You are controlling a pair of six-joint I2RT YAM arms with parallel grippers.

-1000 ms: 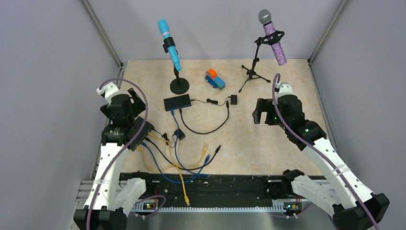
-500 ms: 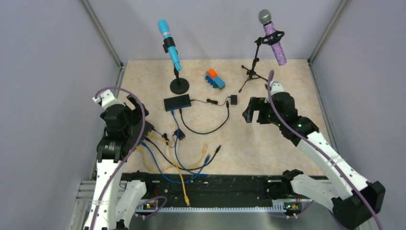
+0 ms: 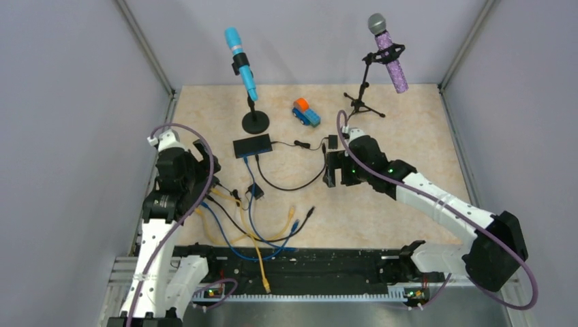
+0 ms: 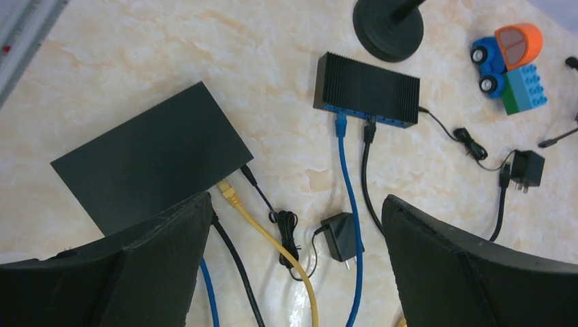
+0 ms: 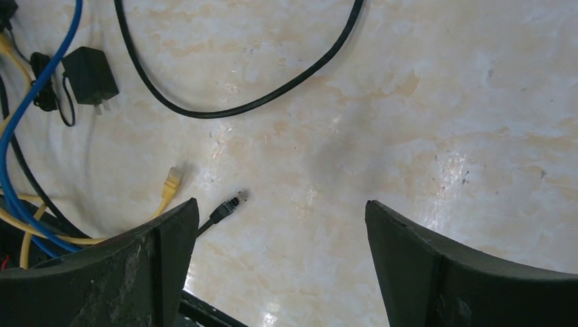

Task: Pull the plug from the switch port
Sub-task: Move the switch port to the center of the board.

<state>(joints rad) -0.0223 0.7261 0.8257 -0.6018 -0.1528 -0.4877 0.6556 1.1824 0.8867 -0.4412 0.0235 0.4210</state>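
Since a second ago: the right arm has swung in from the right side toward the table (image 3: 409, 136) centre. The left arm has shifted only a little at the left edge.

State now:
- Left fingers (image 4: 157, 259) wide apart, holding nothing. They hang above the cable tangle and face the switch (image 4: 367, 90).
- Right fingers (image 5: 436, 259) also wide and empty. They are over bare table, with a black cable loop (image 5: 238, 109) ahead and two loose plugs, one yellow (image 5: 172, 180) and one black (image 5: 235, 199), by the left finger's tip.
- The switch lies flat near the far middle, just in front of a mic stand base (image 4: 388, 27). Its near face carries two seated plugs side by side: blue (image 4: 341, 123) and black (image 4: 369, 129).
- A larger black box (image 4: 146, 153) sits nearer the left arm with a yellow lead (image 4: 228, 194) in it. I take the small switch as the target, but cannot be sure.

Step in hand (judgement): approach only, nothing touched yet.

Notes for doing it well:
- Grip the plug body, not the cable behind it.
- These plugs likely have a latch tab, so the pinch should press it.
- Pull straight out along the port line, toward the near edge.
- The switch looks light and will probably slide; the other fingers should pin it down first.
- Come in between the cables so neighbours are not dragged.
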